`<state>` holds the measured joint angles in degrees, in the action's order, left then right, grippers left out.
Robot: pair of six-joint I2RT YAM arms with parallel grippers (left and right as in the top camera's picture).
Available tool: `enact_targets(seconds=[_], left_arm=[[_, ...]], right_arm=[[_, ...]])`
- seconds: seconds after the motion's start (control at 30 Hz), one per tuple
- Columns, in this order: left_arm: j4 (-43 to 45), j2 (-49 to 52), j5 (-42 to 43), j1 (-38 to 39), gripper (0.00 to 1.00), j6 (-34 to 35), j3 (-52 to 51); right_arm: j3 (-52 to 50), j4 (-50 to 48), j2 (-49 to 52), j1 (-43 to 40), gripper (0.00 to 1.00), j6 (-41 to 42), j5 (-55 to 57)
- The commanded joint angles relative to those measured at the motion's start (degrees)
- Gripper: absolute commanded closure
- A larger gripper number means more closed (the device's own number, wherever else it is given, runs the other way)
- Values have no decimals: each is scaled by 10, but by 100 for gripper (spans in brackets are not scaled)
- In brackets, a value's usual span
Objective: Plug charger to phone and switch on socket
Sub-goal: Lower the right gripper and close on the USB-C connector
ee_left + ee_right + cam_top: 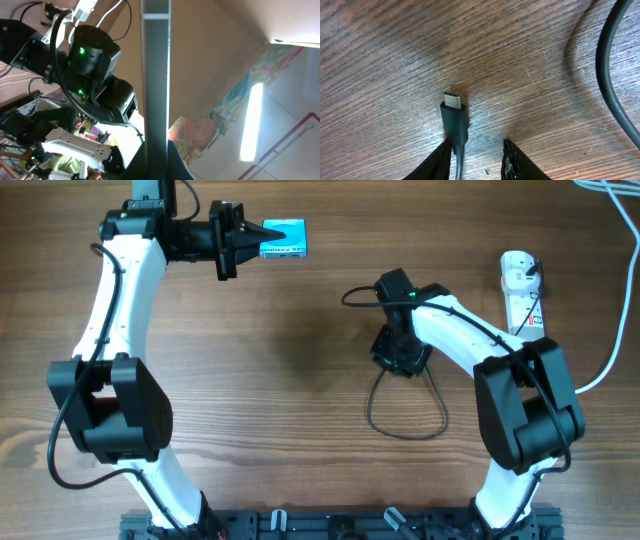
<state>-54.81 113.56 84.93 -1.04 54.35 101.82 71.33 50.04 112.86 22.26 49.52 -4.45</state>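
Note:
My left gripper (250,235) is shut on the phone (285,238), holding it raised at the back left, cyan screen up. In the left wrist view the phone (156,75) shows edge-on as a dark slab between the fingers (157,162). My right gripper (400,358) points down at the table centre-right, over the charger cable's loop (405,418). In the right wrist view its fingers (477,152) are open, and the black connector tip (454,114) lies on the wood against the left finger, not clamped. The white socket (522,290) lies at the far right.
A white cord (618,330) runs from the socket along the right edge of the table. More black cable (612,85) curves past on the right in the right wrist view. The arm bases stand along the front edge.

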Motion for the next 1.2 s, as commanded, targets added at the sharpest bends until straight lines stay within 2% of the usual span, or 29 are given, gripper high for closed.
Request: enact_targets(seconds=[0.0,0.13,0.43,1.17], left_arm=[[2,-14,16,-2,96,1,2],[2,-14,16,-2,96,1,2],[2,-14,16,-2,96,1,2],[2,-14,16,-2,96,1,2]], right_arm=[[-18,-16,21,4,64,6,0],[-18,-19,21,4,69,6,0],[-18,-21,21,4,69,10,0],[-18,-25,21,4,85,17,0]])
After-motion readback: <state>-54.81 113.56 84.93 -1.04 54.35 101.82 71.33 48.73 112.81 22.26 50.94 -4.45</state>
